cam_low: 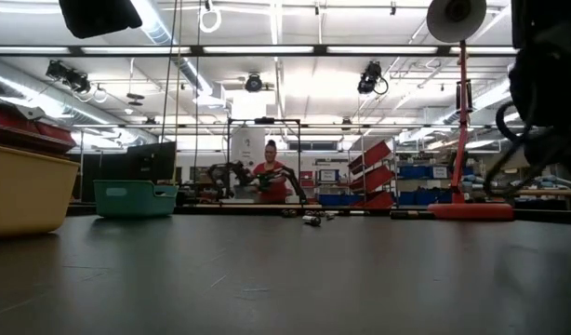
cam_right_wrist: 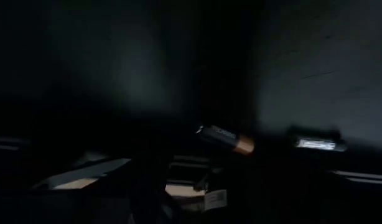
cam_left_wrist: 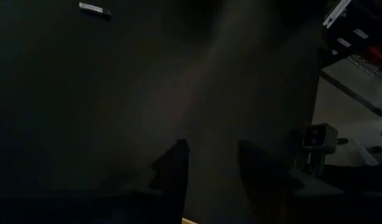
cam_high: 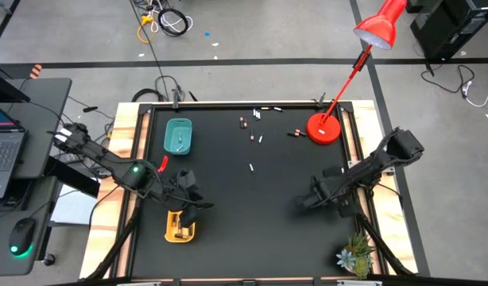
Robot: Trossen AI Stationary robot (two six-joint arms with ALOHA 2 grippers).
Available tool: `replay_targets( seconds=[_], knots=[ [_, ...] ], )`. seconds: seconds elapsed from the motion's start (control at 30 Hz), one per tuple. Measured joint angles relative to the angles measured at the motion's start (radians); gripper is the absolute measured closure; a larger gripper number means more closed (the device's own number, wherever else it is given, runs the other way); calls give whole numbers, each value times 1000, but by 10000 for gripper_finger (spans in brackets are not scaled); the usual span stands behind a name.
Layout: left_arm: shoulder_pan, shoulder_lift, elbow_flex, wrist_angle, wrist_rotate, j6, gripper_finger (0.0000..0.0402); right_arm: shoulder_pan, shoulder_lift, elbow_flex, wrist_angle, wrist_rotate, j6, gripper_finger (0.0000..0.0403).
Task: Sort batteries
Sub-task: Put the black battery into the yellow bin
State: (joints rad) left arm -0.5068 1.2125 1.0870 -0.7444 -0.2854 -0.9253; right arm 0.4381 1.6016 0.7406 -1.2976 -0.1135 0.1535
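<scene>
Batteries scattered at the far middle of my black counter [cam_high: 252, 230], both arms over the near half.

I see the tiny dark and silvery cylindrical batteries [cam_high: 251, 135] loose between the teal rectangular plastic tray [cam_high: 178, 136] and the red desk lamp [cam_high: 324, 128]. My left end effector [cam_left_wrist: 211, 168] hangs just beyond the yellow rectangular tray [cam_high: 180, 226], fingers parted and empty. My right end effector [cam_high: 304, 200] is empty, facing a dark copper-tipped battery [cam_right_wrist: 225, 138].

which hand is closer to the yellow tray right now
Left. The left hand hovers just above the yellow tray, toward the table's far side. The right hand is across the table, well off to the tray's right.
</scene>
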Motion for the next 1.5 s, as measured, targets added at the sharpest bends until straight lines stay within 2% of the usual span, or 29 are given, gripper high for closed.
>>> replay_targets(
  seconds=[0.5, 0.77, 0.9, 1.27, 1.5],
  knots=[
    [-4, 0, 0, -3, 22, 8, 255, 28, 146, -33, 111, -60, 1, 154],
    [-7, -9, 0, -3, 28, 8, 255, 27, 216, -33, 110, -68, 27, 173],
    [-10, -22, 0, -6, 29, 8, 255, 27, 227, -35, 110, -66, 29, 212],
    [-10, -37, 0, -11, 28, 14, 255, 16, 197, -38, 113, -36, 33, 388],
    [-10, -37, 0, -10, 28, 24, 255, -46, 186, -9, 99, -35, 8, 398]
  ],
)
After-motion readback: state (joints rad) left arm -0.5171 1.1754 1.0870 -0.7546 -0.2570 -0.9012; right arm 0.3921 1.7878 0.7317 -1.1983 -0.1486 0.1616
